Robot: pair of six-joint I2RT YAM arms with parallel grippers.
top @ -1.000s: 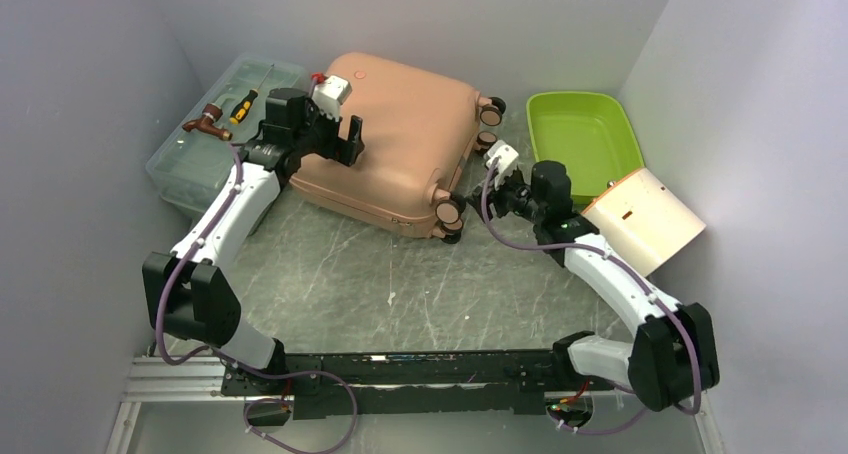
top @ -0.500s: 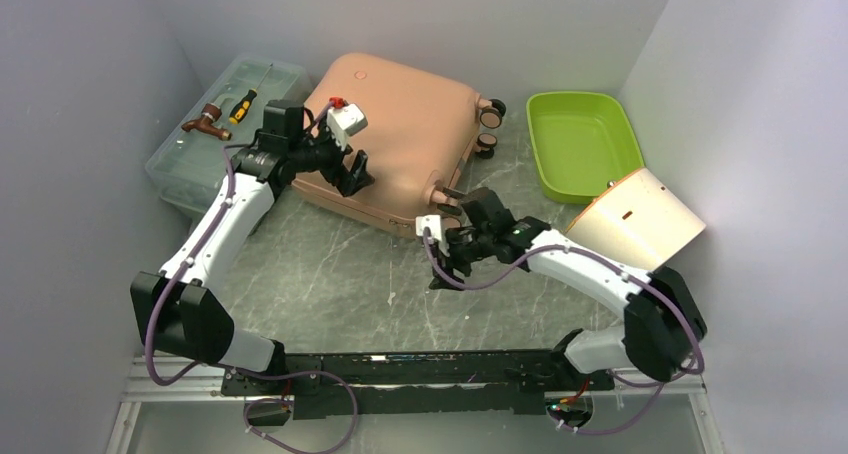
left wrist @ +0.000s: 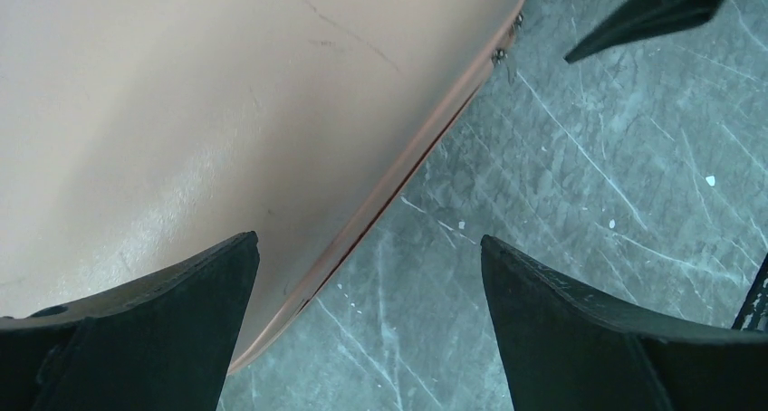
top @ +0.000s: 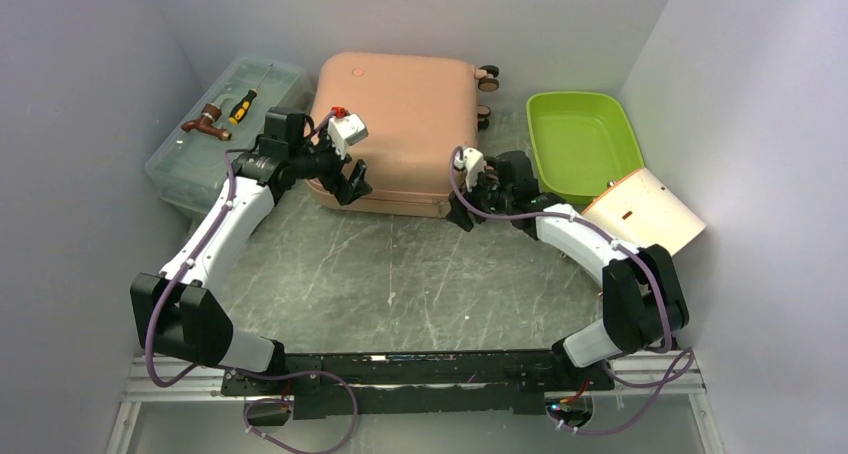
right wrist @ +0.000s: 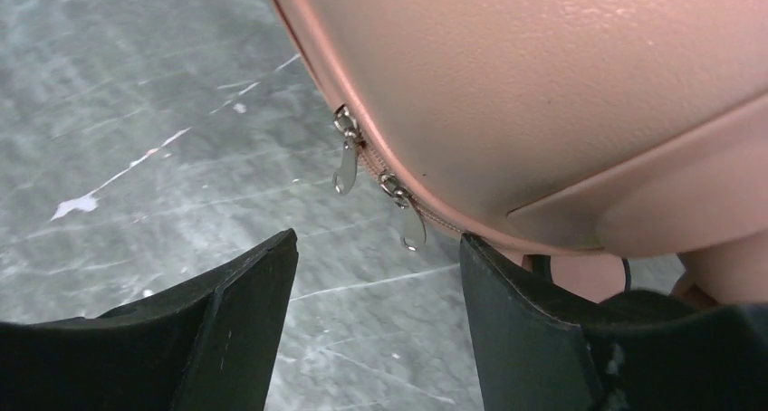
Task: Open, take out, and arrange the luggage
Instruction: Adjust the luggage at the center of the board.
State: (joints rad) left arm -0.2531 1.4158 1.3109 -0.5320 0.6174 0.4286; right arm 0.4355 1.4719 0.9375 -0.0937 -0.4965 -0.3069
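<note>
The right fingers (right wrist: 226, 339) were parted and empty, just short of two zipper pulls (right wrist: 347, 162) dangling at the near right corner of the luggage (top: 395, 114). The left fingers (left wrist: 163, 320) gaped wide at its near left corner, gripping nothing. The luggage lay flat and closed by the counter's (top: 400, 284) far edge.

A translucent grey-green toolbox (top: 182, 160) sits at ten o'clock on the grey marbled table (top: 400, 284); a yellow-and-black screwdriver (top: 245, 104) and a brown tool (top: 207, 124) lie on its lid; a lime green tray (top: 583, 144) stands at two o'clock; a cream panel (top: 643, 219) sits at three o'clock, just beside the tray.
</note>
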